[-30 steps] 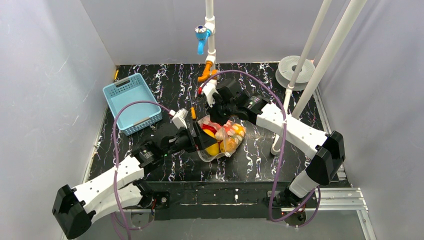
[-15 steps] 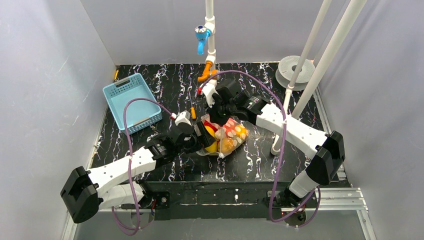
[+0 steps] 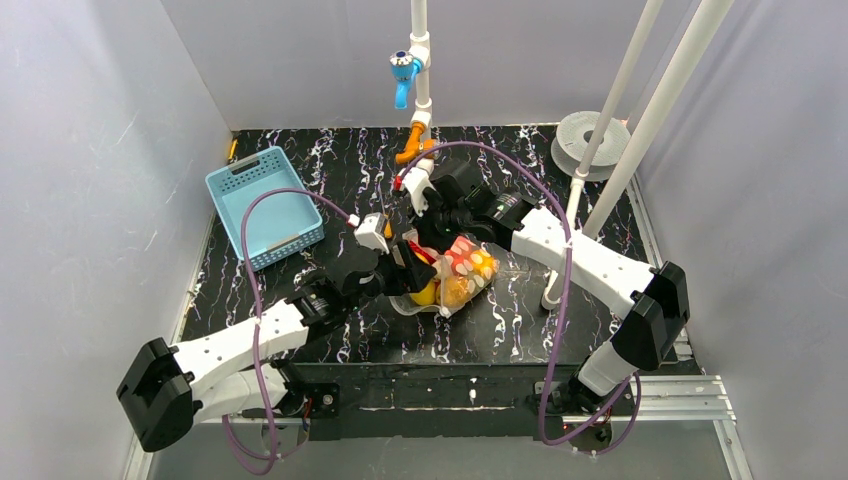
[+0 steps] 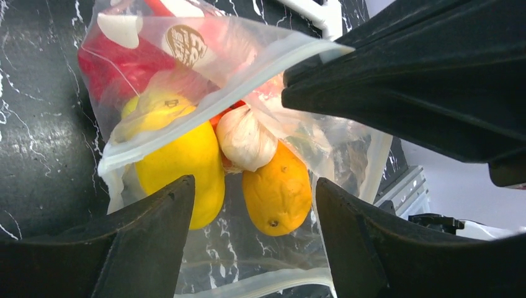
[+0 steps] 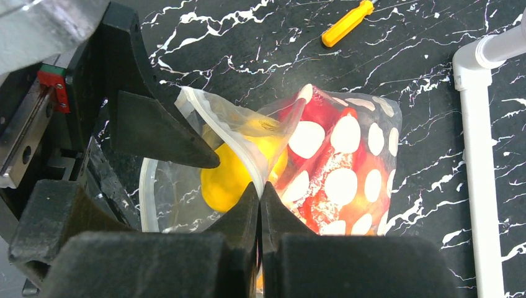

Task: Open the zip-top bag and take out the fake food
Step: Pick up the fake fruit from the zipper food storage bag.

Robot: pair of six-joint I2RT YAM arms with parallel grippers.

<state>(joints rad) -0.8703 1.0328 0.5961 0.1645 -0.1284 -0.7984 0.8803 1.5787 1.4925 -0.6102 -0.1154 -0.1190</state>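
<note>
**Bag wall pinched up, food inside, contact hard to read**

The zip-top bag (image 3: 458, 272) lies at mid-worktop (image 3: 330, 180), between the two arms and well in from every edge. The right end effector (image 5: 260, 189) is closed, its tips pinching one clear wall of the bag near the mouth. The left end effector (image 4: 251, 186) stands with its jaws apart at the mouth, with nothing visibly clamped. The fake food (image 4: 180, 167) lies beyond it inside the film: a yellow piece, an orange piece (image 4: 278, 192), a white bulb (image 4: 245, 139) and something red (image 4: 118, 65) blurred by the plastic.

A left finger cuts off the yellow piece's lower part, so whether it touches cannot be told. From above, both wrists cover the mouth.

A screwdriver (image 5: 347, 23) lies near the bag and a white pipe (image 5: 481, 155) stands at its right. A blue basket (image 3: 263, 205) sits well apart at the far left, with marbled worktop showing between it and the bag.
</note>
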